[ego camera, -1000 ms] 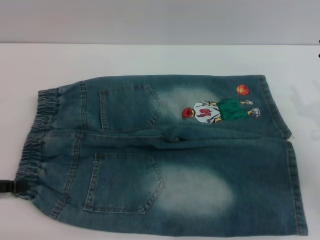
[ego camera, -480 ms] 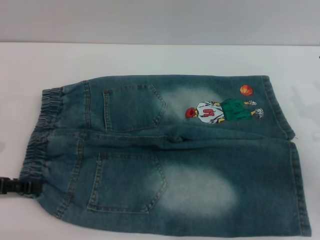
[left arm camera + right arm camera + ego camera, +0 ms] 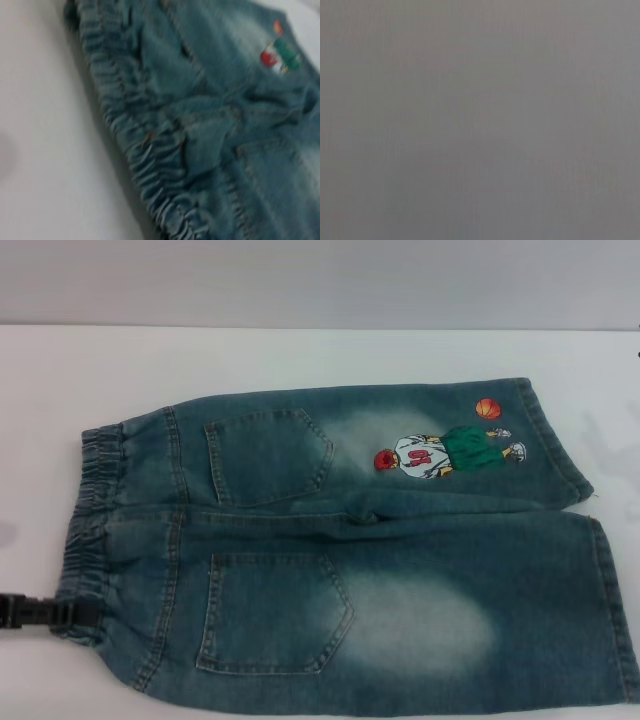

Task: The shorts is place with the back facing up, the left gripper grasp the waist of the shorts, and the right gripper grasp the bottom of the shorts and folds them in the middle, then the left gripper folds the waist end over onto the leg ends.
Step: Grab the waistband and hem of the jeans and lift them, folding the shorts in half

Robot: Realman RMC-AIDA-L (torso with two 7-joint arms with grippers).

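A pair of faded denim shorts (image 3: 340,550) lay flat on a white table (image 3: 300,355), back side up, with two back pockets showing. The elastic waistband (image 3: 88,510) sat toward the robot's left, and the leg hems (image 3: 600,570) toward its right. A small embroidered basketball player (image 3: 440,455) decorated the farther leg.

The main risk looked to be a weak or partial hold at the waist. The left gripper (image 3: 50,613) appeared only as a dark bar reaching in from the left edge of the head view, meeting the near corner of the waistband. If it caught just the top layer or a thin pinch of the gathered elastic, the cloth would likely slip free or bunch unevenly once lifted, leaving a crooked fold. With only one end held, a pull might also drag the whole garment across the table instead of folding it.

The left arm sat low, at table level, coming in sideways from the left. Whether its fingers were apart or closed on the denim could not be told; the left wrist view showed only the ruched waistband and rumpled fabric close up, no fingers. The right gripper was out of sight in every view, and its wrist camera showed nothing but plain grey.
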